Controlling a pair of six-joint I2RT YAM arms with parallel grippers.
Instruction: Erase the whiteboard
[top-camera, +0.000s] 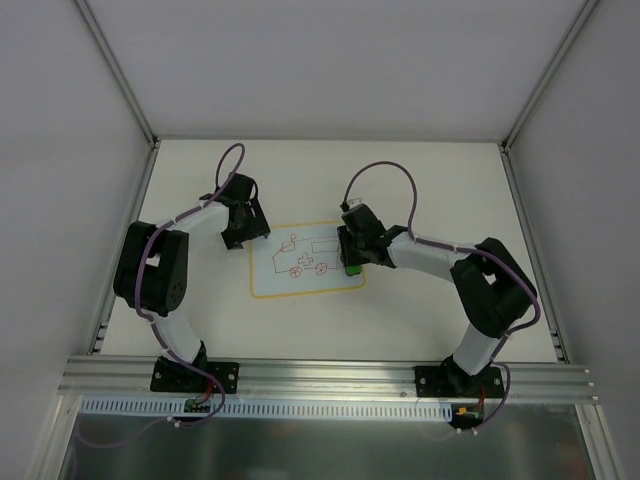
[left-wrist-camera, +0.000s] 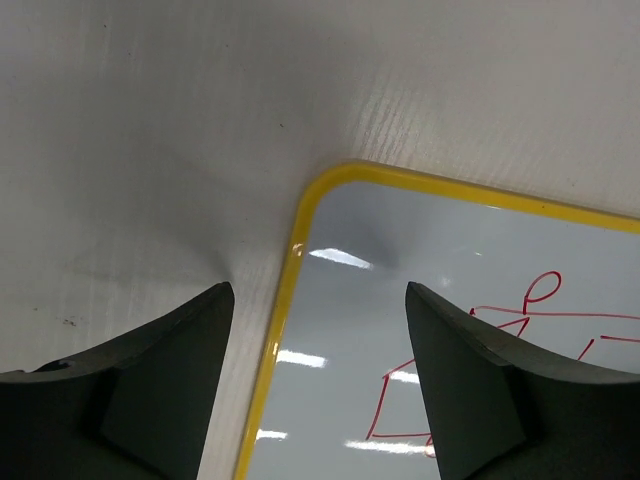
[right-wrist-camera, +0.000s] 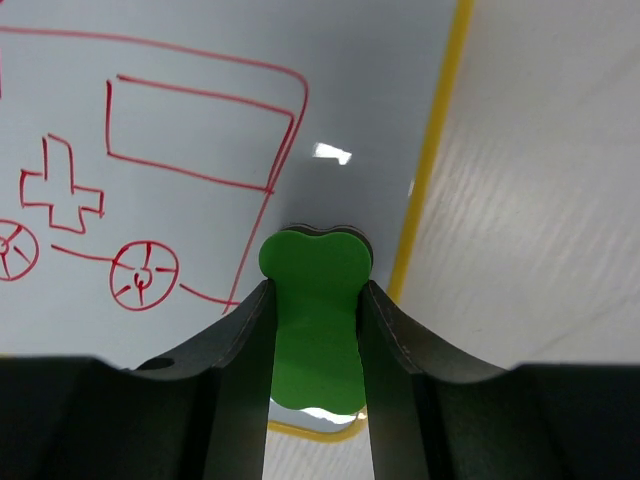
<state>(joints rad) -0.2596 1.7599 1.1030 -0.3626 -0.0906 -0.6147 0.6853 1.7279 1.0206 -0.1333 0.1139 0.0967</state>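
- Yellow-bordered whiteboard (top-camera: 305, 262) lies flat near the middle of the white table (top-camera: 420, 190), between the two arms.
- I note a red drawing (right-wrist-camera: 150, 150) on its pale surface: a boxy vehicle outline with a cross and spoked wheels. The lines look whole where I can see them.
- Left gripper (top-camera: 245, 228) sits at the board's far left corner. In its wrist view the jaws stand wide apart with nothing between them.
- One of its fingers (left-wrist-camera: 150, 380) is over bare table and the other is over the board. The yellow border (left-wrist-camera: 290, 300) runs through the gap between them.
- I cannot tell whether the left fingers touch the board or the table.
- Right gripper (top-camera: 352, 250) is at the board's right edge, with its jaws drawn narrow and clamped on a green block (right-wrist-camera: 315, 300).
- The block's rounded tip projects beyond the fingertips, over the board just inside the right border and just beside the drawing's right outline.
- I cannot confirm contact between block and board surface.
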